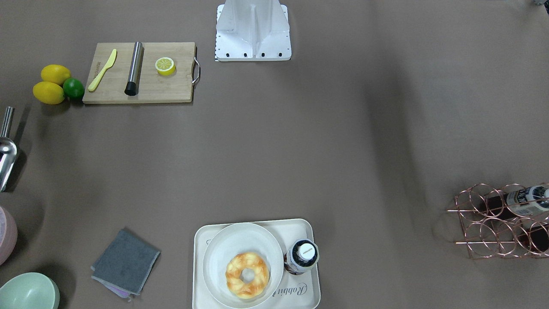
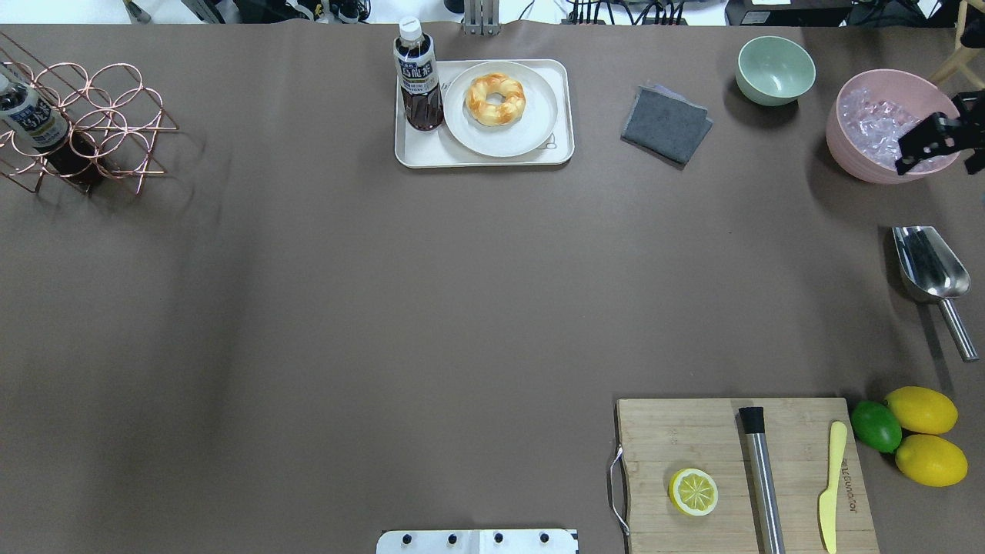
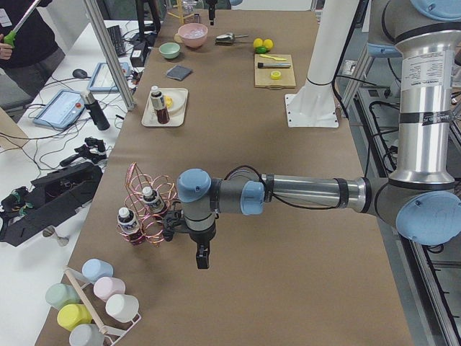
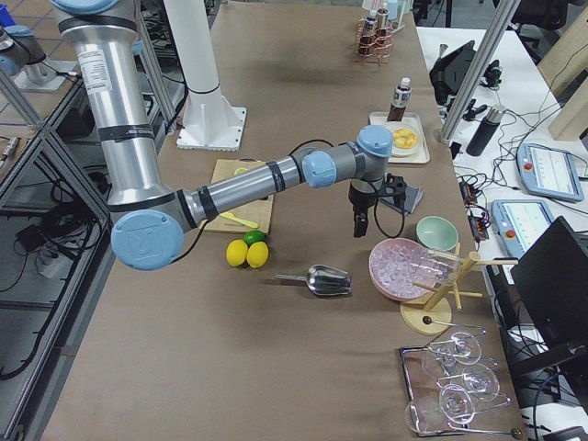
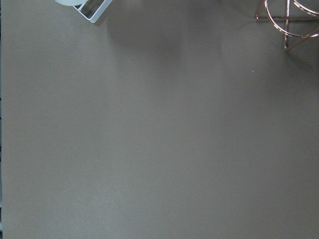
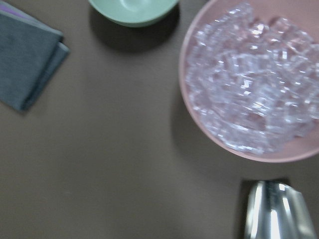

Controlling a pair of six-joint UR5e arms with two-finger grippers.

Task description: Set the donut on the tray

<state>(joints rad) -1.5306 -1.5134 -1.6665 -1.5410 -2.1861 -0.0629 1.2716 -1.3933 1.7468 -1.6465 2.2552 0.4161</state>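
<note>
The donut (image 1: 247,275) lies on a round cream plate (image 1: 231,244) that sits on the cream tray (image 1: 306,296), at the table's far edge from the robot (image 2: 496,98). A dark drink bottle (image 2: 419,77) stands on the tray beside the plate. My left gripper (image 3: 202,259) hangs over bare table near the copper rack, far from the tray; I cannot tell if it is open or shut. My right gripper (image 4: 359,225) hangs between the grey cloth and the pink bowl. Its black body shows at the overhead view's right edge (image 2: 935,142); its jaws are not readable.
A copper wire rack (image 2: 85,123) with a bottle stands far left. A grey cloth (image 2: 666,124), green bowl (image 2: 775,69), pink bowl of ice (image 2: 869,123) and metal scoop (image 2: 927,265) are on the right. The cutting board (image 2: 800,431) holds a halved lemon (image 2: 693,492).
</note>
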